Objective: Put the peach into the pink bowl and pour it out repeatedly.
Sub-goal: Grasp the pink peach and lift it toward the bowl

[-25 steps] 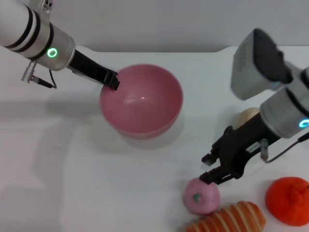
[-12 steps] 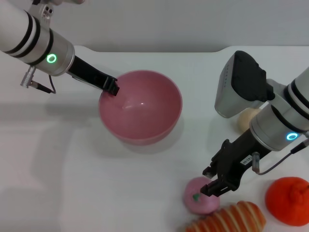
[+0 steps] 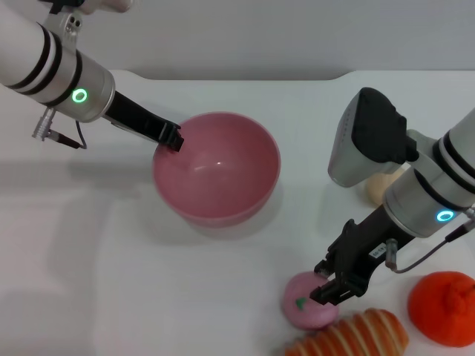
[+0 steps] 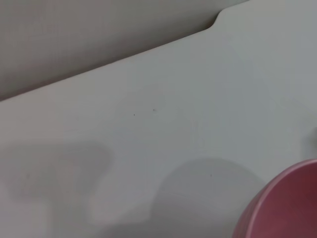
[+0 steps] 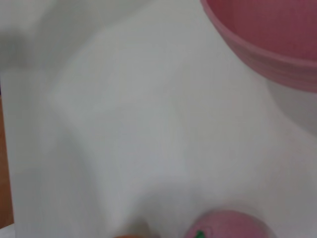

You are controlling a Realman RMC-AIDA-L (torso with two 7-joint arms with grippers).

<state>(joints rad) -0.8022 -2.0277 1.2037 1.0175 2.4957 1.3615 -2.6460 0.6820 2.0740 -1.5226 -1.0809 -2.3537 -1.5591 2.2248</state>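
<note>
In the head view, the pink bowl [image 3: 217,178] is seen upright on the white table [image 3: 96,282], a little left of the frame's centre. The left gripper [image 3: 172,136] is held at the bowl's upper-left rim, its dark fingers pinched onto the rim edge. Toward the lower right of the frame, the peach [image 3: 307,300] is lying on the table, its small green stem mark turned up and to the left. The right gripper [image 3: 331,283] is lowered onto the peach's upper-right side, with its black fingers spread and one tip touching the fruit; the peach is not lifted. A striped bread roll [image 3: 352,337] is lying just beside the peach at the bottom edge, and an orange-red fruit [image 3: 444,307] is set at the lower right corner. A beige ball [image 3: 380,185] is partly hidden behind the right arm at the right side.

In the left wrist view, only bare table and a part of the pink bowl's rim [image 4: 282,208] in the lower right corner are shown; that arm's fingers are not seen.

In the right wrist view, the bowl's outer wall [image 5: 267,39] fills the upper right, and the top of the peach [image 5: 225,227] is caught at the bottom edge, well apart from the bowl.
</note>
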